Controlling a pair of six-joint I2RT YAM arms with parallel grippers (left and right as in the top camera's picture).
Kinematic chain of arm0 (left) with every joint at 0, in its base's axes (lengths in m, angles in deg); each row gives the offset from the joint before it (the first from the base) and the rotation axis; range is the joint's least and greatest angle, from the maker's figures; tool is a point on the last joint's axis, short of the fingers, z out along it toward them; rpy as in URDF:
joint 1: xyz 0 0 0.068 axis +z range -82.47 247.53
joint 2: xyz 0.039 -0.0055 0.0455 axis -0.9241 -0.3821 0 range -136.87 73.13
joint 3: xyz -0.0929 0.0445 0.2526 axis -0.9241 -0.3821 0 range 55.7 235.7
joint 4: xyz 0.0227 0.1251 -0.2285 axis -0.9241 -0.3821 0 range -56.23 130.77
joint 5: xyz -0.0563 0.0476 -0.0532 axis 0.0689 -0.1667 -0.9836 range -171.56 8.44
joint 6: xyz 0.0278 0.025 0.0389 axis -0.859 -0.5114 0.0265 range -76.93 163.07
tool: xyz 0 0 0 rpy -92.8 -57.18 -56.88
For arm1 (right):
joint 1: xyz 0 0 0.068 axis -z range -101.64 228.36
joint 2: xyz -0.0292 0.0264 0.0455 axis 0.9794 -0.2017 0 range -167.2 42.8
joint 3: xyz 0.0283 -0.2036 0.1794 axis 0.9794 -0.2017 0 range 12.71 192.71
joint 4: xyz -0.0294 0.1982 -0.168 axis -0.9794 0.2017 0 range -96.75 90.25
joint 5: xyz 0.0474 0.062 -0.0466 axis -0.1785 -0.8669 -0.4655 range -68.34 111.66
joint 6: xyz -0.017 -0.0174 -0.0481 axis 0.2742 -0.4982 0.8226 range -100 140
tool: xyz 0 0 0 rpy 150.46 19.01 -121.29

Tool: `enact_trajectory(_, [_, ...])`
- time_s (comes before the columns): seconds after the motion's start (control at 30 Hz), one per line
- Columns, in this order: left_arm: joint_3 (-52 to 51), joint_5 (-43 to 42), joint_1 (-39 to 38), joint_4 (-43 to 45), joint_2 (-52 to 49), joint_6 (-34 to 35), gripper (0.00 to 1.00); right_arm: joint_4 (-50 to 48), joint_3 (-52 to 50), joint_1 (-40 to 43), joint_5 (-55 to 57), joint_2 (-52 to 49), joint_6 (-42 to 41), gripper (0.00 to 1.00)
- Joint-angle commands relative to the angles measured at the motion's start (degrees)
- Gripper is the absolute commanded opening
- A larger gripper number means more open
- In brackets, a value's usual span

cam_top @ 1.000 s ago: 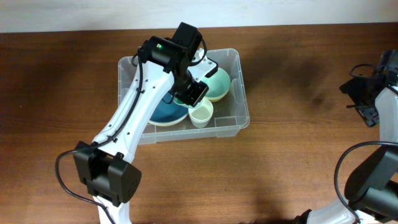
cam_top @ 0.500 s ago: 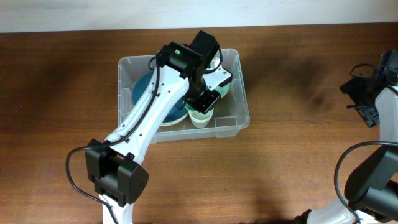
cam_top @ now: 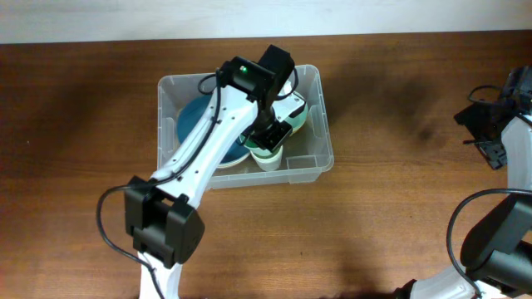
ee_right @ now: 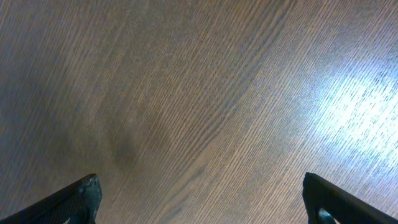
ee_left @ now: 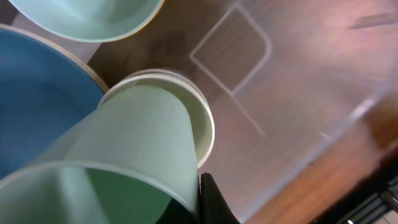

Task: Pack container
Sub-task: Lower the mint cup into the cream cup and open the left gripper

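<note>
the container [cam_top: 312, 170], a clear plastic rectangular bin with rounded corners and a rimmed edge, is found on the dark wood-grain tabletop [cam_top: 399, 216], left of centre and towards the far side. a rounded-rectangular outline [ee_left: 231, 53] is noted on its transparent base, through which the grain is visible. inside it, a wide blue bowl [cam_top: 193, 124] with a pale rim is seated at the left, and a smooth pale green bowl [cam_top: 298, 116] at the far right. a small cream cup [cam_top: 268, 158] of round section is stood upright by the near wall, just beside both bowls. the left gripper [ee_left: 198, 200] is lowered into the bin, its dark fingers clenched on the thin wall of a pale green cup [ee_left: 143, 143]. this tapered cup is held tilted, its mouth towards the wrist camera and its base at the mouth of the cream cup; whether the two are touching cannot be told. the right gripper [ee_right: 205, 202] is held well apart from the bin, over bare tabletop at the right edge, its fingers spread wide and released, with nothing between them. a soft glare is recorded on the matte wood beneath it.
</note>
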Motion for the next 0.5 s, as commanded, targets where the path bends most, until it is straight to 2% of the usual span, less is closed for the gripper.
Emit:
enact_trajectory(0.0, [-0.5,2.4,0.0,0.0,-2.4,1.2,0.02,0.0,-0.4,0.2,0.7,-0.2,-0.5,0.99])
enact_trajectory(0.03, [-0.5,2.5,0.0,0.1,-2.5,1.2,0.11,0.0,-0.4,0.2,0.7,-0.2,-0.5,0.99])
enact_trajectory(0.07, [-0.5,2.6,0.0,0.2,-2.5,1.2,0.27,0.0,-0.4,0.2,0.7,-0.2,-0.5,0.99])
enact_trajectory(0.13, [-0.5,3.1,0.0,0.6,-2.5,1.2,0.51,0.0,-0.4,0.2,0.7,-0.2,-0.5,0.99])
enact_trajectory(0.17, [-0.5,3.5,0.0,0.8,-2.5,1.2,0.54,0.0,-0.4,0.2,0.7,-0.2,-0.5,0.99])
enact_trajectory(0.47, [0.3,3.5,0.0,1.9,-2.5,1.2,0.59,0.0,-0.4,0.2,0.7,-0.2,-0.5,0.99])
